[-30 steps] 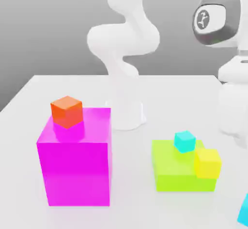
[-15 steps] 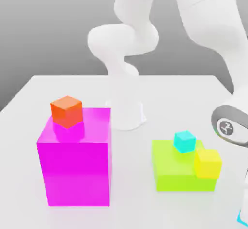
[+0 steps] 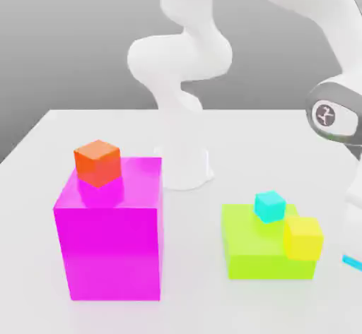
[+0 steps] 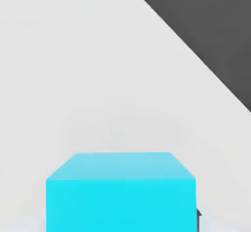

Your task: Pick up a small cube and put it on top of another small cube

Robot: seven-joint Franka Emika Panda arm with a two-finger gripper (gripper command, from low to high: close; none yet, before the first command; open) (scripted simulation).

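The sky-blue cube (image 4: 121, 192) looms large and close in the hand view, with white table behind it. In the exterior view a thin sliver of it (image 3: 352, 260) shows at the right edge, under my white hand. My gripper (image 3: 355, 252) sits right above that sliver and appears shut on the cube, though its fingers are hidden. The turquoise cube (image 3: 269, 206) rests on top of the lime block (image 3: 254, 251), to the exterior view's left of my hand.
A small yellow cube (image 3: 303, 237) leans at the lime block's right front corner. A tall magenta block (image 3: 109, 237) carries a small orange cube (image 3: 97, 162). The arm's base (image 3: 185, 167) stands behind. The table's edge (image 4: 188, 44) runs close by in the hand view.
The sky-blue cube has risen from the table at the lower right edge, and the arm's wrist has swung up above it.
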